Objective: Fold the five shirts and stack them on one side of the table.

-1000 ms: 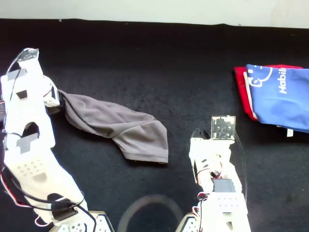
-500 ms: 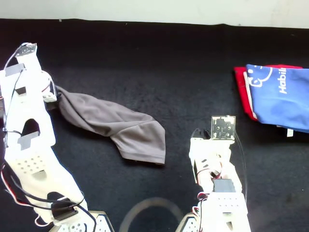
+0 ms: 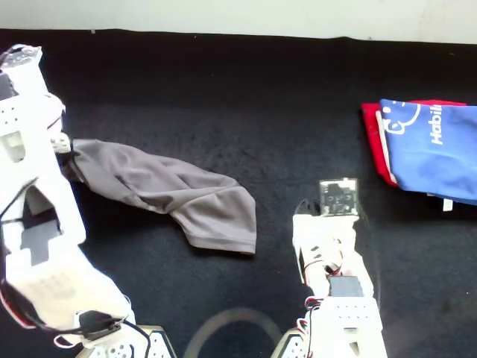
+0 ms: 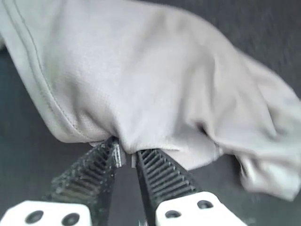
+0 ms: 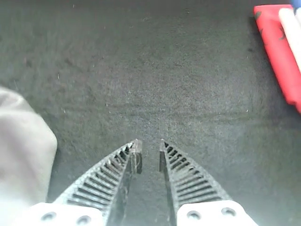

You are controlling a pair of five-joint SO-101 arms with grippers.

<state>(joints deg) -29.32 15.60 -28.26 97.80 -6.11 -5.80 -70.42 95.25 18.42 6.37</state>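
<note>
A grey shirt [image 3: 179, 194] lies crumpled and stretched across the left half of the black table [image 3: 246, 97]. My left gripper [image 4: 126, 153] is shut on a fold at its left end, beside the left arm [image 3: 30, 171]. In the left wrist view the grey shirt [image 4: 155, 84] bunches up right above the fingertips. A folded blue shirt [image 3: 436, 149] rests on a folded red shirt [image 3: 376, 138] at the right edge. My right gripper [image 5: 149, 146] hovers low over bare table, narrowly open and holding nothing, with the grey shirt [image 5: 21, 150] off to one side and the red shirt [image 5: 277, 47] farther off.
The right arm [image 3: 332, 253] stands at the front centre-right. Bare black table lies between the grey shirt and the stack. A pale wall strip [image 3: 238, 15] runs along the table's far edge.
My left arm has swung left and away from the front, pulling the grey shirt's held end with it, so the shirt lies more stretched out. The right arm has barely shifted.
</note>
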